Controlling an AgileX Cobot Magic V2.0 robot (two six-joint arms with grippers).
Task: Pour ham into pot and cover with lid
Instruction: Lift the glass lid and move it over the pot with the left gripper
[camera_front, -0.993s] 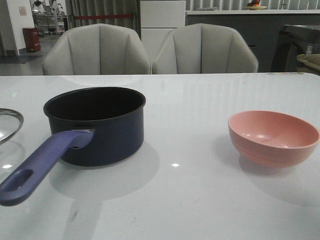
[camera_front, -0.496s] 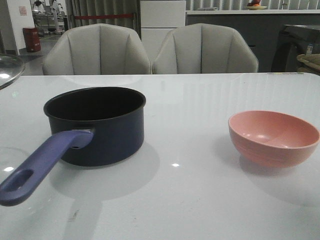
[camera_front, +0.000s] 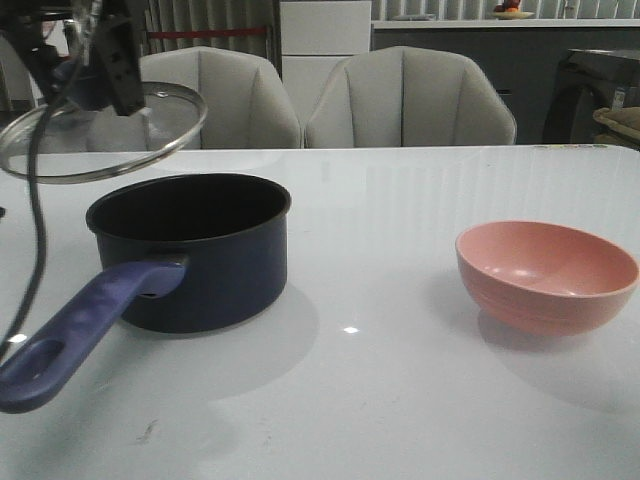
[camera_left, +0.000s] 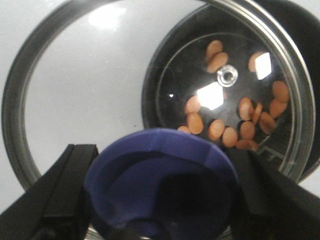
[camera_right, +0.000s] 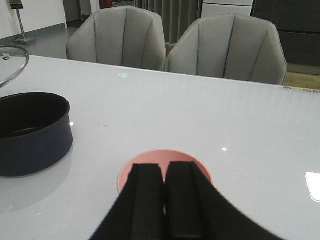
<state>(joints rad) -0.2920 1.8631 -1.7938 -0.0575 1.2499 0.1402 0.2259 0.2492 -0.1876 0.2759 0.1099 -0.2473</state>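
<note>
Glass and steel hang at the upper left of the front view: the lid (camera_front: 100, 135) is in the air, tilted, above and a little behind-left of the pot (camera_front: 190, 250). Your left gripper (camera_left: 160, 192) pinches the lid's purple-blue knob (camera_left: 160, 185), one finger on each side of it. Through the glass, the left wrist view shows the ham (camera_left: 235, 120) already lying on the pot's dark floor, at the right of that frame, so the pouring looks done and covering is the step in hand.

The lid is not yet centred: in the left wrist view most of the ring sits over bare table (camera_front: 400, 380) and only its right part overlaps the pot. Carry it sideways until the metal rim circles the pot's rim evenly, level it, then lower it straight. Mind the long handle (camera_front: 80, 320) at the lower left of the front view; the lid must not land on it.

Your right gripper (camera_right: 165, 197) is held back on the near side of the pink bowl (camera_front: 547, 275), fingers pressed together and empty. Leave it there.
</note>
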